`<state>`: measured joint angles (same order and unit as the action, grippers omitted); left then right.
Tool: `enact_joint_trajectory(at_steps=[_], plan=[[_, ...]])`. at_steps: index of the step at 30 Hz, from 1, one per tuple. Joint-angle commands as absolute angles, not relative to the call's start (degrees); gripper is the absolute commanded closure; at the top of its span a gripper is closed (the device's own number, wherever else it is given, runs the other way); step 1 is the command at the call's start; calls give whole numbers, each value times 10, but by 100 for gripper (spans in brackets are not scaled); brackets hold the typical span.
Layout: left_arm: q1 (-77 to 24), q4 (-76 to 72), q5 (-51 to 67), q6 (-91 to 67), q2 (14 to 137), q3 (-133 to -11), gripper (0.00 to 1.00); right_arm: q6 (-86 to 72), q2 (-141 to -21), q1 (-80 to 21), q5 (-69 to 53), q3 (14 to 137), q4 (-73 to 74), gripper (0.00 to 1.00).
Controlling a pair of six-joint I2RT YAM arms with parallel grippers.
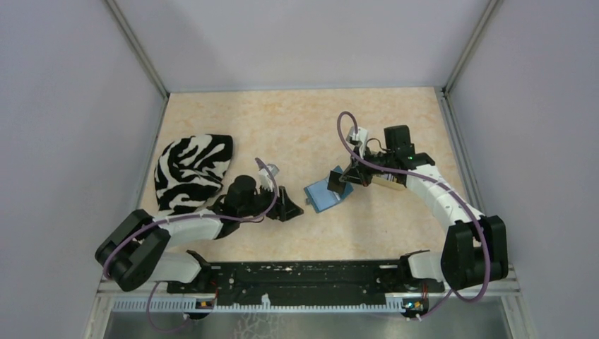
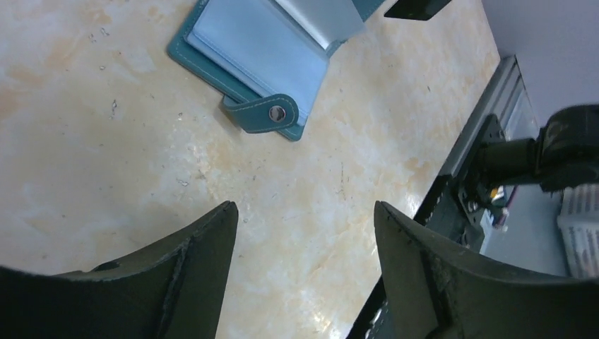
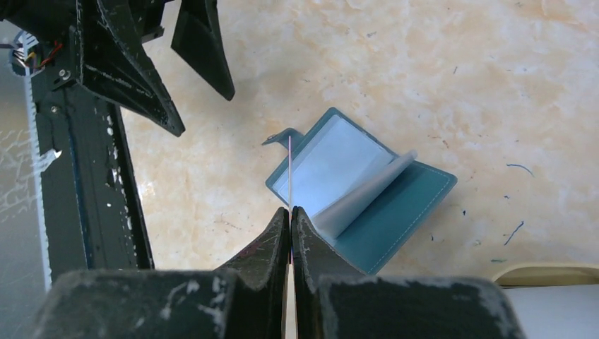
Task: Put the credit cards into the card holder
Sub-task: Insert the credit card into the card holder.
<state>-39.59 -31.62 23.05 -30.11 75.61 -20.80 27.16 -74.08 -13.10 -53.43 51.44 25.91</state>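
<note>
Teal card holder (image 3: 332,166) lies open mid-bench (image 1: 282,120), between the two arms. The left tool (image 2: 304,208), released with jaws wide apart, sits near its snap end. The right tool (image 3: 290,210) is clenched on a thin credit card (image 3: 289,169), seen edge-on over the holder.
</note>
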Motion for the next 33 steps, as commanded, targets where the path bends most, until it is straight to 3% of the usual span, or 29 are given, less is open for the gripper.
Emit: enact_joint_trajectory(at_steps=[1,7,11,16,20,33], plan=[[-453,-207,68,-383,749,-266,22,249,-721,-125,-529,523,226,100],[-527,-14,-176,-410,795,-384,9,242,-722,-121,-527,522,222,100],[-548,129,-278,-499,874,-481,20,241,-722,-120,-526,522,221,100],[-562,197,-274,-511,957,-578,38,238,-721,-116,-526,522,219,100],[-570,200,-268,-505,985,-608,45,237,-721,-113,-526,522,219,100],[-591,218,-266,-494,1018,-651,36,240,-732,-113,-529,525,226,100]])
